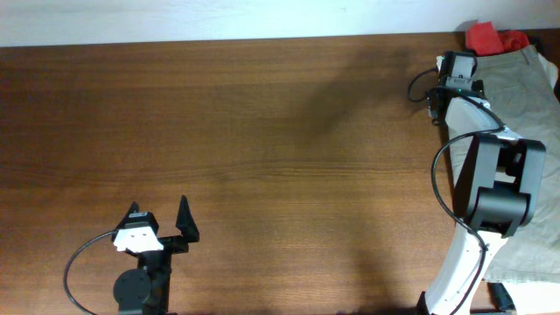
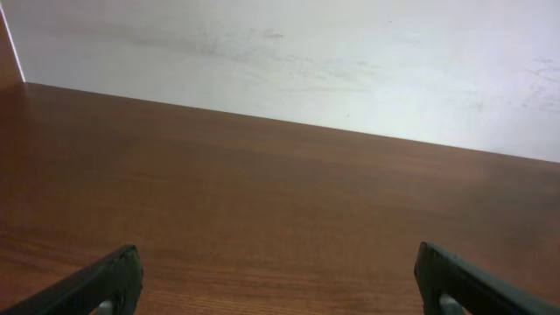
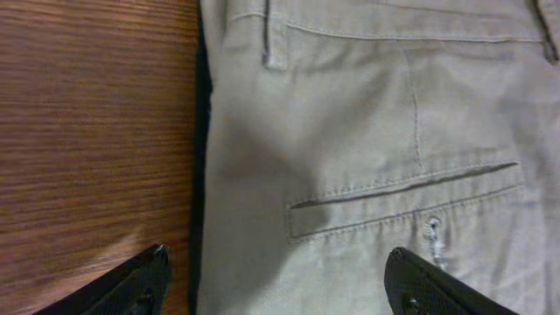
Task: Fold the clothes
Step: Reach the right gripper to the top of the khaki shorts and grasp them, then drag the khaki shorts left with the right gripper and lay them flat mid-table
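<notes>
A: Right gripper (image 3: 278,289)?
B: Its fingers (image 3: 131,282) are spread wide, with nothing clamped. The khaki shorts (image 3: 376,157) are laid flat under and between them. The slit pocket (image 3: 402,188) is seen just ahead of the tips. One finger is over bare table (image 3: 87,131), just beside the shorts' edge.
A: Left gripper (image 1: 159,210)?
B: Fingers held apart too, only wood between them. The shorts are well apart from it. A red garment (image 1: 490,38) is seen past the right fingers, touching the shorts.
</notes>
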Motion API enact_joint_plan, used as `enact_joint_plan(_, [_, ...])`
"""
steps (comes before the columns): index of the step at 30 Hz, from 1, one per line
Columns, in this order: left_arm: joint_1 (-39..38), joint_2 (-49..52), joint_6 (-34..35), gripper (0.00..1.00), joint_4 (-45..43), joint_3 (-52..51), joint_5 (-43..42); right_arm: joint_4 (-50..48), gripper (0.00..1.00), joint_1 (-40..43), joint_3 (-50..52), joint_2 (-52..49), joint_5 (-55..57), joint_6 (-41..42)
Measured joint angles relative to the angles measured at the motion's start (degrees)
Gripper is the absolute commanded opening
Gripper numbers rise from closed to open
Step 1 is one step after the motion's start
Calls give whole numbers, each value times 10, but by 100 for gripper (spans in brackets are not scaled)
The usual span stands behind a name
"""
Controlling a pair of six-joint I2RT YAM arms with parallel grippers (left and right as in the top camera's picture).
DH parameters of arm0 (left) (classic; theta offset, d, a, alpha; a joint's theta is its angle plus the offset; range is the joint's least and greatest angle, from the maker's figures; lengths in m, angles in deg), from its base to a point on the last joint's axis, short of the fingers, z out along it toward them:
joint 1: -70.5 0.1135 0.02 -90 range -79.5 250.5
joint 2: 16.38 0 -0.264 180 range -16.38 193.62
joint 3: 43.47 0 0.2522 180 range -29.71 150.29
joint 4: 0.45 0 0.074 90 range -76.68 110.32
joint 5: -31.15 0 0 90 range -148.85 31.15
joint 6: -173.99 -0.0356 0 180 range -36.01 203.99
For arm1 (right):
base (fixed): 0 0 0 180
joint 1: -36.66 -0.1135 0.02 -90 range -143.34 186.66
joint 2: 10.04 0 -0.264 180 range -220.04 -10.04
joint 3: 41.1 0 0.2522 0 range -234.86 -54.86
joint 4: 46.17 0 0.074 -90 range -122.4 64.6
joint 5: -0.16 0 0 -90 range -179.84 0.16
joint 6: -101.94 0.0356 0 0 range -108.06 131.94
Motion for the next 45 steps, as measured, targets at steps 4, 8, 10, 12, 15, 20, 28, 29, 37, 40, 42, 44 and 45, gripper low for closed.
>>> enact_joint_plan(4, [0,0,0,99,0,0,0,-2,60,6,0,-1,-19,2])
enact_joint_plan(8, [0,0,0,99,0,0,0,-4,31,22,0,-14,-23,4])
enact_joint_plan(10, [0,0,0,99,0,0,0,-5,16,22,0,-14,-25,9])
enact_joint_plan(12, [0,0,0,99,0,0,0,-9,4,22,0,-14,-24,14])
enact_joint_plan(15, [0,0,0,99,0,0,0,-4,4,22,-9,-14,-22,41])
enact_joint_plan(20, [0,0,0,99,0,0,0,-1,4,22,-13,-10,-22,86])
enact_joint_plan(28, [0,0,0,99,0,0,0,13,4,22,-18,14,-22,132])
enact_joint_plan(29, [0,0,0,99,0,0,0,13,4,22,-18,17,-22,132])
enact_joint_plan(37, [0,0,0,99,0,0,0,-22,4,-102,-23,208,47,135])
enact_joint_plan(40, [0,0,0,99,0,0,0,-8,4,-236,-24,205,-5,160])
enact_joint_plan(42, [0,0,0,99,0,0,0,-9,7,-352,-24,190,-60,226])
enact_joint_plan(44, [0,0,0,99,0,0,0,-20,23,-464,-24,152,-120,323])
enact_joint_plan(45, [0,0,0,99,0,0,0,-30,32,-505,-24,133,-135,353])
